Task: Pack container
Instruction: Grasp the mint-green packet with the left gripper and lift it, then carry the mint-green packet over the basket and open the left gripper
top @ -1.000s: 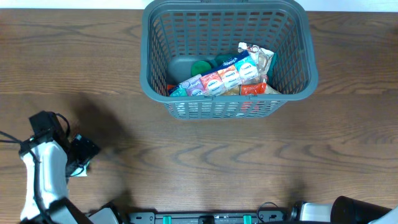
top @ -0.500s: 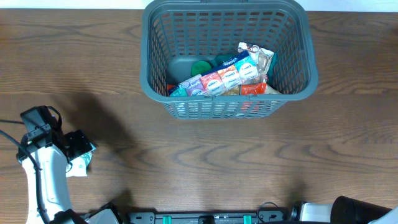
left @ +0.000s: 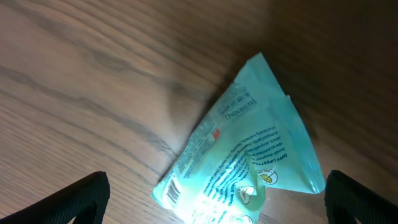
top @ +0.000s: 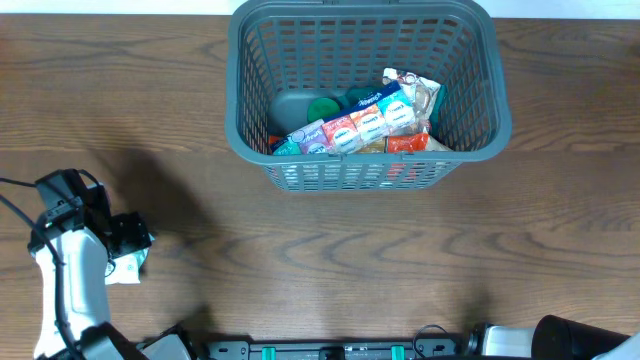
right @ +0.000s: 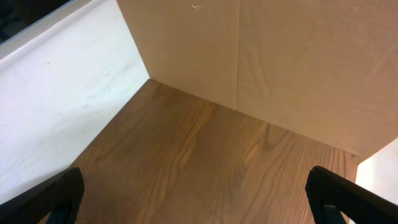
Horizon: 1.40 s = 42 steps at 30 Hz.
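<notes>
The dark grey slotted basket (top: pixel 250 120) stands at the back middle of the table. It holds several packets, among them a long multicoloured one (top: pixel 355 125) and green items (top: pixel 322 106). My left gripper (top: pixel 128 252) is at the front left, open, straddling a pale green wipes packet (left: pixel 249 155) that lies flat on the wood; a bit of the packet shows under it in the overhead view (top: pixel 127 268). My right gripper (right: pixel 199 214) is open and empty, over bare wood near a cardboard wall; in the overhead view only part of its arm (top: pixel 560 335) shows.
A white wall (right: pixel 56 106) and a brown cardboard panel (right: pixel 280 62) bound the table in the right wrist view. Wood tabletop (top: pixel 350 250) lies between the basket and the front edge.
My left arm swung left and slightly back, then settled over the green packet. The basket and its contents have not moved.
</notes>
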Tool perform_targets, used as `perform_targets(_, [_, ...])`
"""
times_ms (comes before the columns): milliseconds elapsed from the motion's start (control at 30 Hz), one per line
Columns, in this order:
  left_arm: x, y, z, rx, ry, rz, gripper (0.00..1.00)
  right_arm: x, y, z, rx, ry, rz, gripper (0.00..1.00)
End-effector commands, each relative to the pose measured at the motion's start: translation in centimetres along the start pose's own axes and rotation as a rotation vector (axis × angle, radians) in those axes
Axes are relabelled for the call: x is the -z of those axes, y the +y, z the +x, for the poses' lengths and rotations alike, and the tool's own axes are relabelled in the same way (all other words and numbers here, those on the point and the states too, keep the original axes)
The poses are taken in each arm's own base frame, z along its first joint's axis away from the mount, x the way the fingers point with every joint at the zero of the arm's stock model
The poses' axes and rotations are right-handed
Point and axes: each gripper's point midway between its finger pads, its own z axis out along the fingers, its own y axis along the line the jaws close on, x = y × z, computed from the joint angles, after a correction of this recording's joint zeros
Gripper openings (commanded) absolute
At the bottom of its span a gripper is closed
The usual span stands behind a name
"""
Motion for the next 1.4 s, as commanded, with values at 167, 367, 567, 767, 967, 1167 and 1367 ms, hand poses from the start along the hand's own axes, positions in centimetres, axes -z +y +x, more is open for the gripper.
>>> perform_targets(167, [-1.9, -0.6, 0.1, -0.015, 0.062, 0.025, 0.94, -0.1, -0.4, -0.1, -0.015, -0.005, 0.019, 0.99])
perform_targets(367, [-3.7, -0.9, 0.6, -0.004, 0.112, 0.032, 0.94, -0.1, -0.4, -0.1, -0.015, -0.006, 0.019, 0.99])
perform_targets(567, [-5.2, -1.1, 0.5, -0.004, 0.131, 0.038, 0.94, -0.1, -0.4, -0.1, -0.015, -0.006, 0.019, 0.99])
perform_targets(767, [-5.8, -1.4, -0.2, -0.002, 0.109, 0.050, 0.70, -0.1, -0.4, -0.1, -0.015, -0.006, 0.019, 0.99])
perform_targets(967, [-5.9, -1.5, -0.7, 0.001, 0.087, 0.057, 0.06, -0.1, -0.4, -0.1, -0.015, -0.006, 0.019, 0.99])
perform_targets(1167, [-5.8, -2.0, -1.1, 0.009, 0.072, 0.086, 0.06, -0.2, -0.4, -0.1, -0.015, -0.005, 0.019, 0.99])
perform_targets(1367, [-2.1, -4.8, -6.7, 0.127, -0.078, 0.251, 0.06, -0.1, -0.4, -0.1, -0.015, -0.006, 0.019, 0.99])
